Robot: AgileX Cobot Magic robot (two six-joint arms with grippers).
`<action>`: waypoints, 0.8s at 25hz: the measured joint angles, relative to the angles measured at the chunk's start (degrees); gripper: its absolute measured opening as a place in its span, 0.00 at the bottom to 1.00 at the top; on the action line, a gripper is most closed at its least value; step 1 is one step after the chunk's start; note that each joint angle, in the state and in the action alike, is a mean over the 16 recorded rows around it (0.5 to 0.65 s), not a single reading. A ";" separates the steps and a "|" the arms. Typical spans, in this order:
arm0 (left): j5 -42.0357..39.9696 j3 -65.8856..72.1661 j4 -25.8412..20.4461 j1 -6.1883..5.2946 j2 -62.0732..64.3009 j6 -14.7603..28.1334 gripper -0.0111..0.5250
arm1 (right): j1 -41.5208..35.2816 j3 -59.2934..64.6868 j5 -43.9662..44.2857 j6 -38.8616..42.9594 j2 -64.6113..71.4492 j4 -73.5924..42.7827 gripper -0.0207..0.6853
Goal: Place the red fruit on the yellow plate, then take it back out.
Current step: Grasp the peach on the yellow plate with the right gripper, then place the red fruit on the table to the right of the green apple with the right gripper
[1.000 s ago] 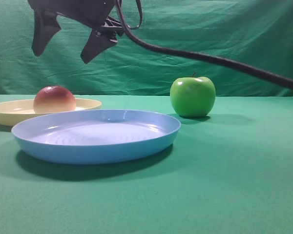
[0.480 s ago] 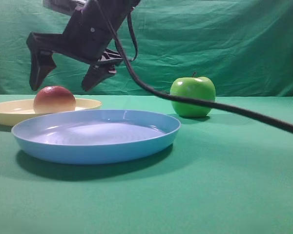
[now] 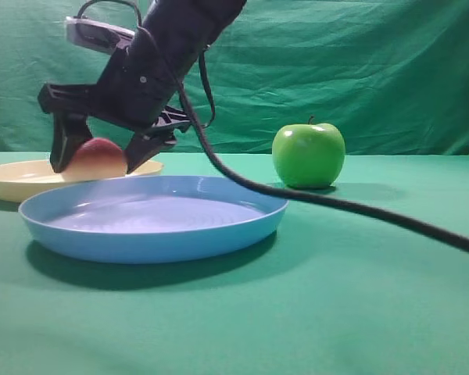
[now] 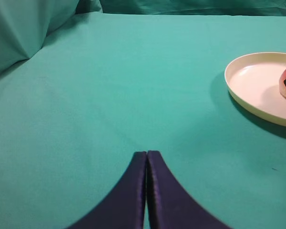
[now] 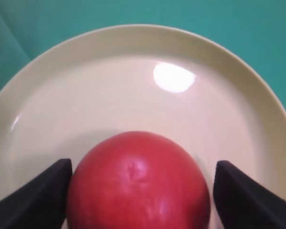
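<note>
straddling the red fruit (image 3: 96,158), the right end effector (image 3: 102,155) has come down from its raised position a second ago, when it hung well above the yellow plate (image 3: 16,178) with fingers spread wide. the fingers now sit one on each side of the fruit, which rests between them on the plate. in the right wrist view the fruit (image 5: 138,183) fills the gap; the left finger appears to touch its skin, while a thin strip of plate shows beside the right finger. the jaws are narrower than before, but a firm grip cannot be confirmed.

judgement: the placing half of the task is done, and the take-out half is at the grasp step. closure must finish before any lift, or the smooth round fruit may roll off.

the left end effector (image 4: 147,164) has its fingers pressed together, holding nothing, low over the bare tabletop (image 4: 109,86), with the plate (image 4: 257,81) ahead and to its right.

beyond the right end effector's right finger sit a blue plate (image 3: 152,217) and a green apple (image 3: 308,155).
</note>
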 joint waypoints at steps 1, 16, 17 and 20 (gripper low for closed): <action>0.00 0.00 0.00 0.00 0.00 0.00 0.02 | -0.01 -0.06 0.25 -0.04 -0.16 -0.32 0.58; 0.00 0.00 0.00 0.00 0.00 0.00 0.02 | -4.35 -4.89 13.87 4.47 -12.86 -7.53 0.32; 0.00 0.00 0.00 0.00 0.00 0.00 0.02 | -5.00 -5.20 15.35 5.42 -14.16 -8.17 0.31; 0.00 0.00 0.00 0.00 0.00 0.00 0.02 | -7.16 -5.71 19.69 8.81 -18.16 -10.35 0.31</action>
